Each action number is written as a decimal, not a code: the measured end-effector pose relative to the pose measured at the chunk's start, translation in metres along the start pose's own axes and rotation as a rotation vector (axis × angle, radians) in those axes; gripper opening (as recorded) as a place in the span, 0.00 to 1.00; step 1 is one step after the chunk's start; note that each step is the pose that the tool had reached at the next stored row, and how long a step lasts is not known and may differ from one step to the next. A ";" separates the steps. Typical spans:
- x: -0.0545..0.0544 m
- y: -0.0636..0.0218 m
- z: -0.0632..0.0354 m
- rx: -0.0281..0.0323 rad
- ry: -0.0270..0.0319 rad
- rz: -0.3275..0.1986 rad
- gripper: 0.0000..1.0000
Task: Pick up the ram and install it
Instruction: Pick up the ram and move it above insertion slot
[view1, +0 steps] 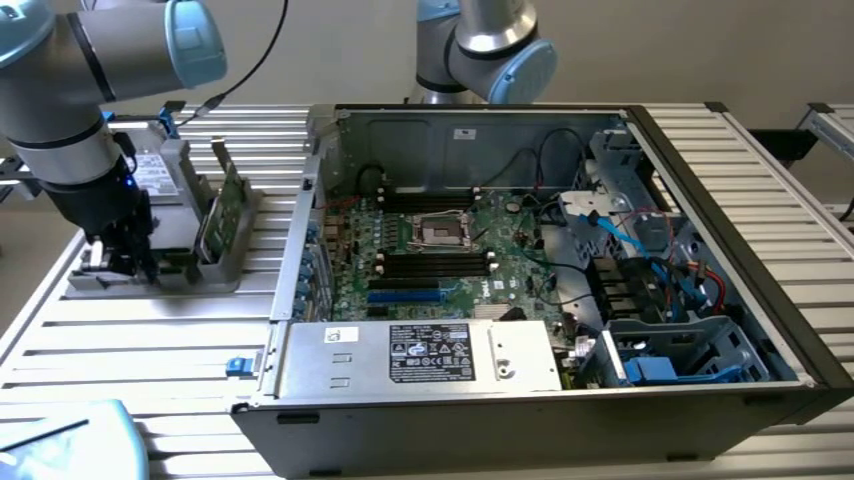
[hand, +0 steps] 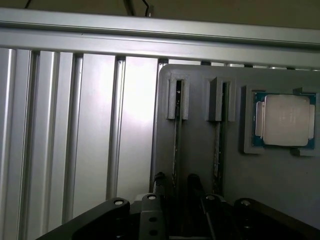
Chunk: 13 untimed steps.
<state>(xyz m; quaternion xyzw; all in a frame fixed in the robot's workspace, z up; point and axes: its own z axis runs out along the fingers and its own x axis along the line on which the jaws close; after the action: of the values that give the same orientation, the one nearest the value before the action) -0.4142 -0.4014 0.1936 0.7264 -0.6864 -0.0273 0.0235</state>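
Exterior view: gripper low over the grey holder, which sits on the exterior view's left of the open computer case.
Ram: stands on edge in the holder, between the gripper's fingers, only its thin edge showing in the wrist view.
Wrist view: the holder from above – two slots, each with a thin dark stick edge-on; a processor chip in a pocket beside them.
Pincer: fingers stand apart on either side of the nearer stick, clear of it, gripping nothing.
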 end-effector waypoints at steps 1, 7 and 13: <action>0.000 0.0000 0.0000 -0.0002 0.0000 0.000 0.30; 0.000 0.0000 0.0002 -0.0019 -0.0003 0.002 0.14; 0.000 0.0000 0.0002 -0.0042 -0.0005 0.004 0.14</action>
<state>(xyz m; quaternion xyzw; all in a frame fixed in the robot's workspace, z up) -0.4142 -0.4014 0.1934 0.7249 -0.6878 -0.0289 0.0249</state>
